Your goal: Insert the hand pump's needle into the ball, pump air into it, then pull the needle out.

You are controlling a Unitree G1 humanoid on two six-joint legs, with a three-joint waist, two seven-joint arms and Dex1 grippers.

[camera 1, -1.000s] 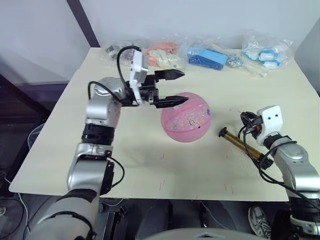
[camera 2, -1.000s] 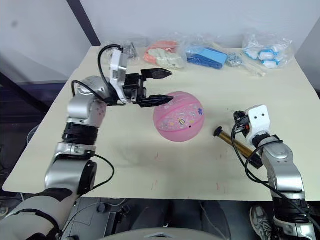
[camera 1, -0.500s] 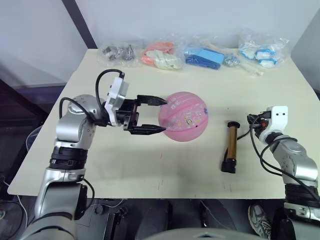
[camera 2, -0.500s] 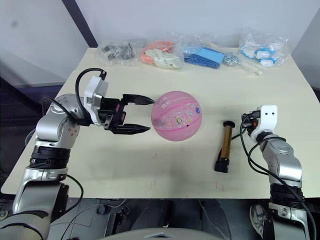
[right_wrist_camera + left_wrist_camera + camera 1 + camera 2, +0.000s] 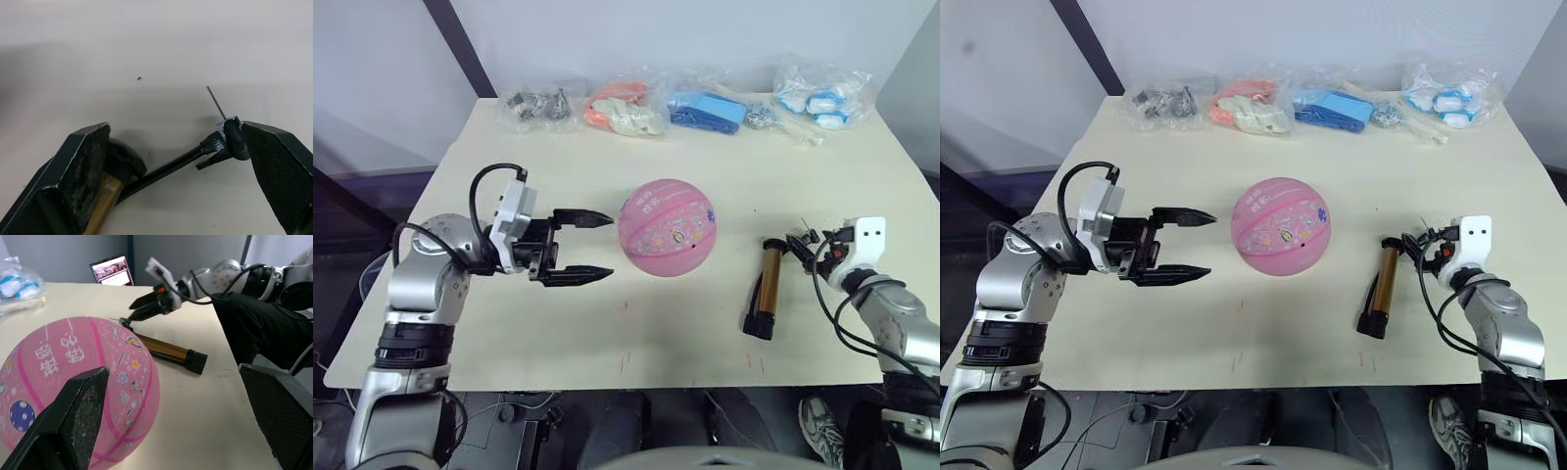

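One ball (image 5: 668, 226) and one hand pump (image 5: 768, 290) lay on the surface (image 5: 607, 323). The left claw (image 5: 597, 247) gaped wide beside the ball, empty; the right claw (image 5: 171, 147) stood apart around the needle (image 5: 215, 102).

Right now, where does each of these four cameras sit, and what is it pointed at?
Two eye views: head, looking down on the table; both arms show.
Left wrist view: from the open left gripper towards the ball; its fingers show.
Right wrist view: right gripper, open beside the needle; its fingers show.
Shared: hand pump.
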